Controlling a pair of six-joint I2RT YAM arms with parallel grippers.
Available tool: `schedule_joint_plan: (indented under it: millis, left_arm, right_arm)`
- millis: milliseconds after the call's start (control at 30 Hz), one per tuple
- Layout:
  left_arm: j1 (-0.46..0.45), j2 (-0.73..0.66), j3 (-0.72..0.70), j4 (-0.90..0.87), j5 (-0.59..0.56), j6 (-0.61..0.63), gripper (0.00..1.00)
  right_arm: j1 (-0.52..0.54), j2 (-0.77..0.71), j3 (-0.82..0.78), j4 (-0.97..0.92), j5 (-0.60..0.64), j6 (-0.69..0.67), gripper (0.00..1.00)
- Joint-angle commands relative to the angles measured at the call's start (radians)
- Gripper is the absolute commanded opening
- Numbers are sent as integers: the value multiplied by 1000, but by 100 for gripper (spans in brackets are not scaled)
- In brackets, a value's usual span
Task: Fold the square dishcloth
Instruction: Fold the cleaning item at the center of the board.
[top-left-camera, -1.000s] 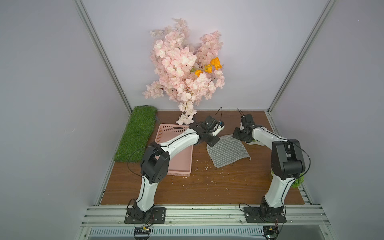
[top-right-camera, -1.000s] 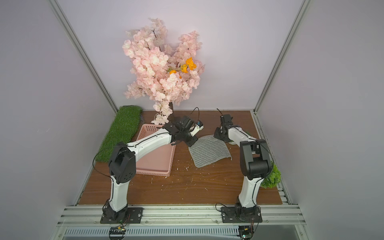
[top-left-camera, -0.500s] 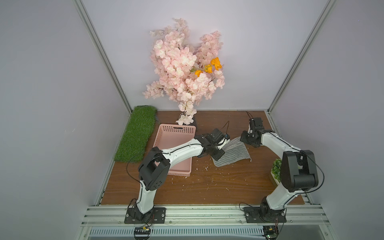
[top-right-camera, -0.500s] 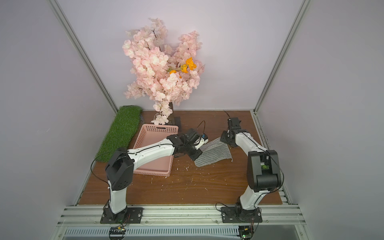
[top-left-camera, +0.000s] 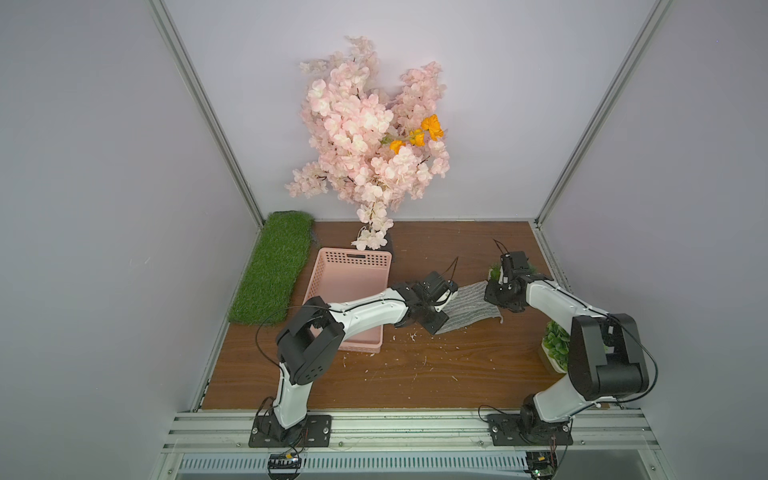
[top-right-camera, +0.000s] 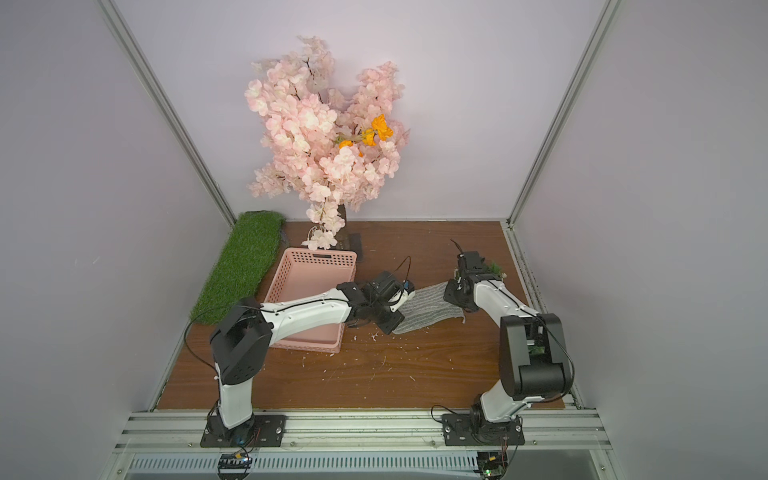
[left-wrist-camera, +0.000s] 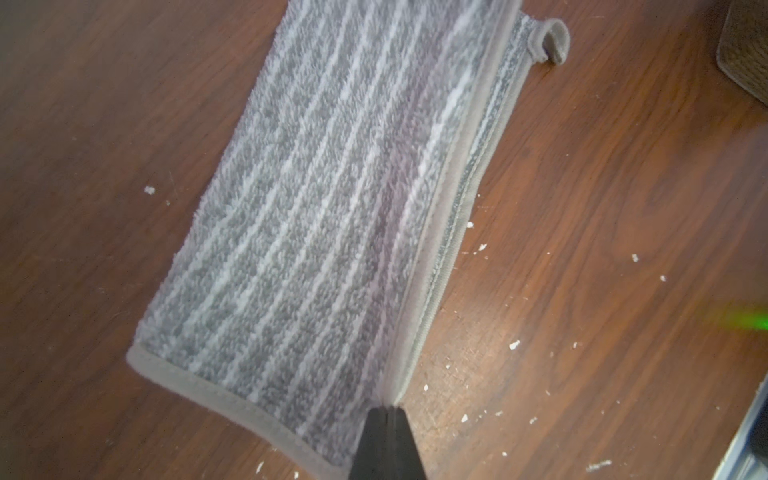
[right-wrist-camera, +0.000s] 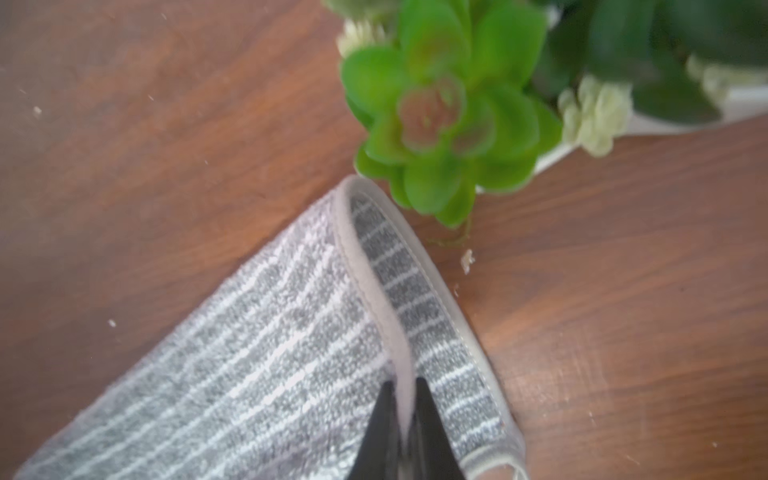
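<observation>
The square dishcloth (top-left-camera: 469, 307), grey with thin white stripes, lies doubled over on the brown table in both top views (top-right-camera: 428, 307). In the left wrist view its upper layer (left-wrist-camera: 332, 187) rests on the lower one, hems nearly matched, with a hanging loop at the far corner. My left gripper (left-wrist-camera: 388, 409) is shut on the hem at the cloth's near left corner (top-left-camera: 438, 326). My right gripper (right-wrist-camera: 402, 386) pinches the top layer's hem (right-wrist-camera: 270, 353) at the cloth's right end (top-left-camera: 496, 301), which still arches above the lower layer.
A pink basket (top-left-camera: 345, 286) sits under my left arm, with a green grass mat (top-left-camera: 274, 270) beyond it. A blossom tree (top-left-camera: 370, 137) stands at the back. A succulent (right-wrist-camera: 440, 112) is close to the cloth's right corner; another potted plant (top-left-camera: 555, 343) sits by the right arm. White crumbs dot the table.
Both grippers have come forward from the flat cloth's far corners, carrying its far edge over. The cloth now lies almost folded in half.
</observation>
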Motion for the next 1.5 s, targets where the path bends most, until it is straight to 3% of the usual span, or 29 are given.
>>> schedule_joint_plan:
  millis: [0,933,1467]
  left_arm:
    - [-8,-27,-14,-4,-29,-1,0]
    - [-27,-17,-29,45,-25,-26,0]
    - [-26,24,-79,88,-46,-29,0]
  right_arm:
    - [-7,-31,-20,-4,24,-1,10]
    - [-28,-106,-47,-33,97,5,11]
    - [-40,-91,-140,19,55,11,13]
